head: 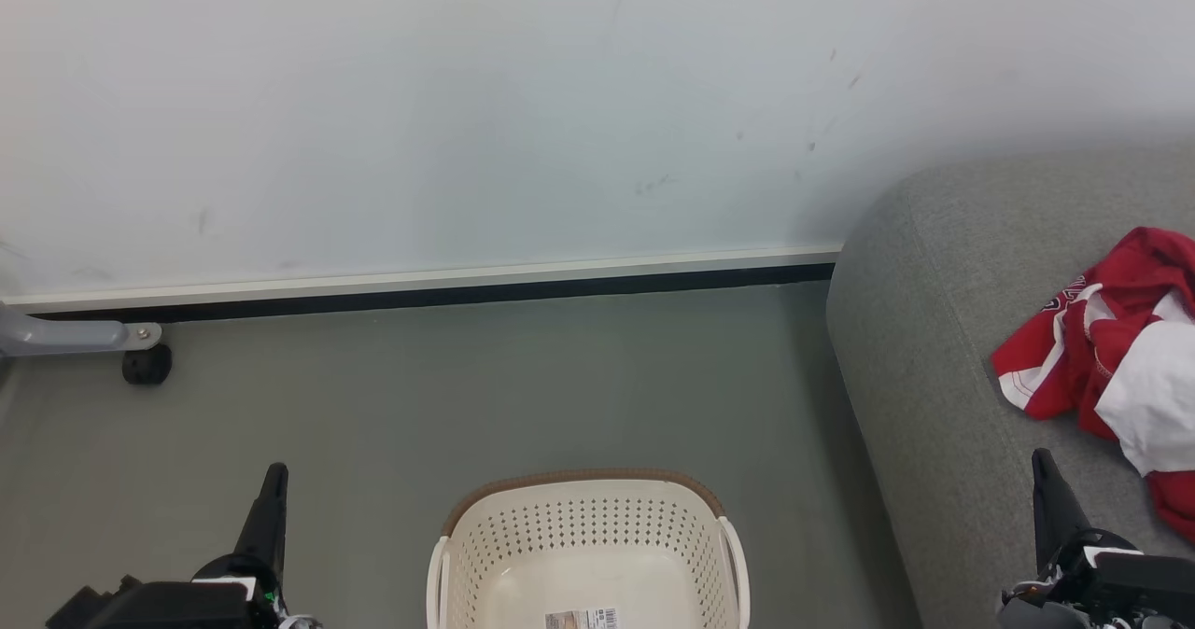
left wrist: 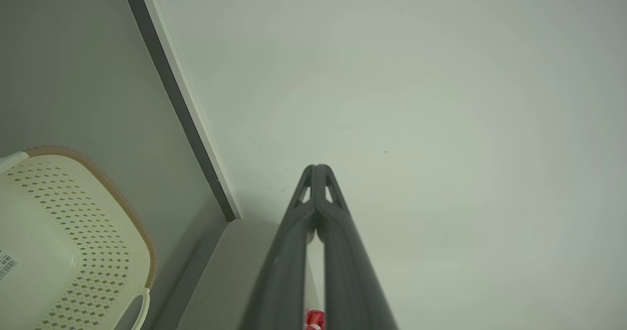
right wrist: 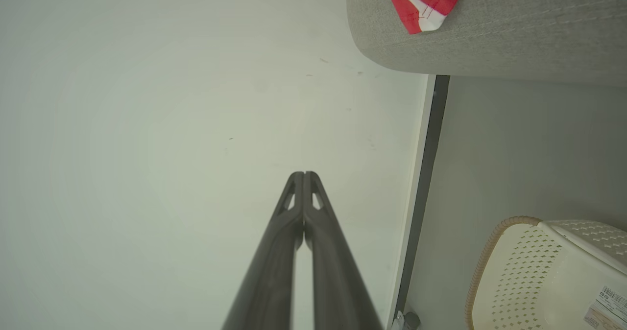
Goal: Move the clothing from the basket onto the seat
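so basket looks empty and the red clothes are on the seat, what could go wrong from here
1. The right gripper, shut, sits over the seat just beside the clothing; swinging that arm might snag the fabric and drag it off.
2. The clothing lies in a loose heap, with one piece towards the seat's rounded edge in the right wrist view; it may slide down.
3. The basket stands on the floor close in front; rolling forward could knock it.

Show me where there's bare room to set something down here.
Bare: the seat's grey strip between its rounded left edge and the red clothing; the basket's bottom, holding just a label; the floor between the basket's brown rim and the baseboard. Crowded: the seat's right side, where the clothing is heaped.
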